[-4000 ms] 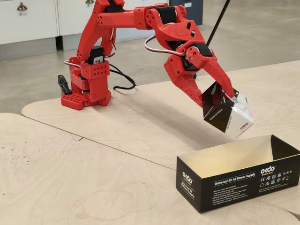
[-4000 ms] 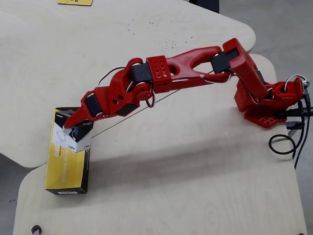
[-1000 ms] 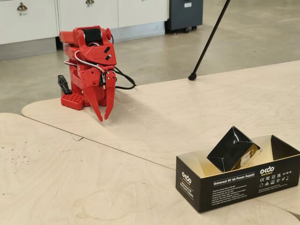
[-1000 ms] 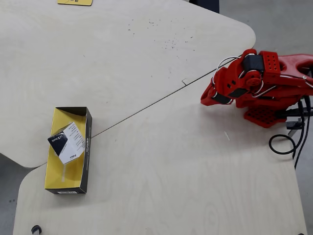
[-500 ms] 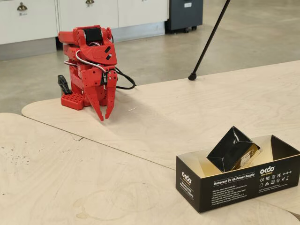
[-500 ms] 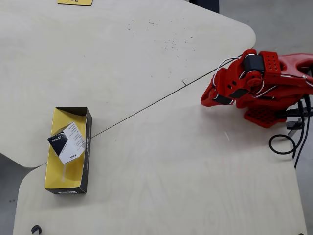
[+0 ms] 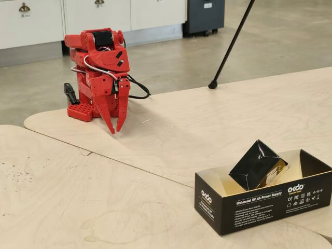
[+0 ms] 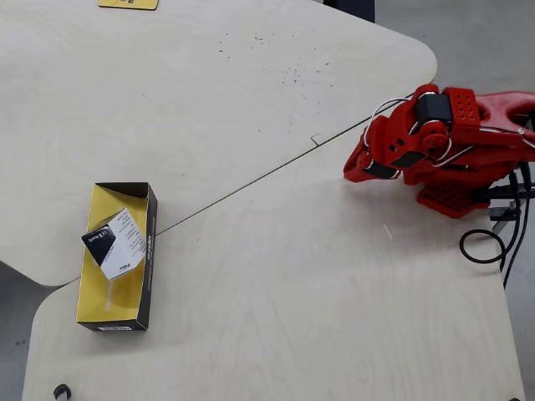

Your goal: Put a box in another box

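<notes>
The small black-and-white carton (image 7: 258,165) lies tilted inside the long black OKdo box (image 7: 259,199) at the near right of the table in the fixed view. In the overhead view the carton (image 8: 115,242) sits in the upper half of the long box (image 8: 148,276), whose inside is tan-yellow. My red gripper (image 7: 116,129) hangs folded at the arm's base, far from both boxes, with its fingertips pointing down to the table, close together and holding nothing. From above the gripper (image 8: 358,171) is at the right.
A black tripod leg (image 7: 228,46) stands on the back edge of the table. A black cable (image 8: 481,246) loops beside the arm's base. A seam (image 8: 251,180) runs between the table panels. White cabinets (image 7: 31,21) line the back.
</notes>
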Controlling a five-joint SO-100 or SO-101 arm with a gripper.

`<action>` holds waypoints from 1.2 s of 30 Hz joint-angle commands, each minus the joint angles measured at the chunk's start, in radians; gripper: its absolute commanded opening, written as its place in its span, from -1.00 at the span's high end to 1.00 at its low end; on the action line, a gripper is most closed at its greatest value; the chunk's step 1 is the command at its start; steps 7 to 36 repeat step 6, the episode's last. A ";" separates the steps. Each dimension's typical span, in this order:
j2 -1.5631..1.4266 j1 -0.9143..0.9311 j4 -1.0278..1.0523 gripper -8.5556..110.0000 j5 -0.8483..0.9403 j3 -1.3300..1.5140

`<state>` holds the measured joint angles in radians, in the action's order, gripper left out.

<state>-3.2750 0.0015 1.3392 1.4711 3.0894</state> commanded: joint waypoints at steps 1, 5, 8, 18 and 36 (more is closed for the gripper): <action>0.003 -0.002 0.055 0.86 0.003 -0.006; 0.003 -0.002 0.055 0.86 0.003 -0.006; 0.003 -0.002 0.055 0.86 0.003 -0.006; 0.003 -0.002 0.055 0.86 0.003 -0.006; 0.003 -0.002 0.055 0.86 0.003 -0.006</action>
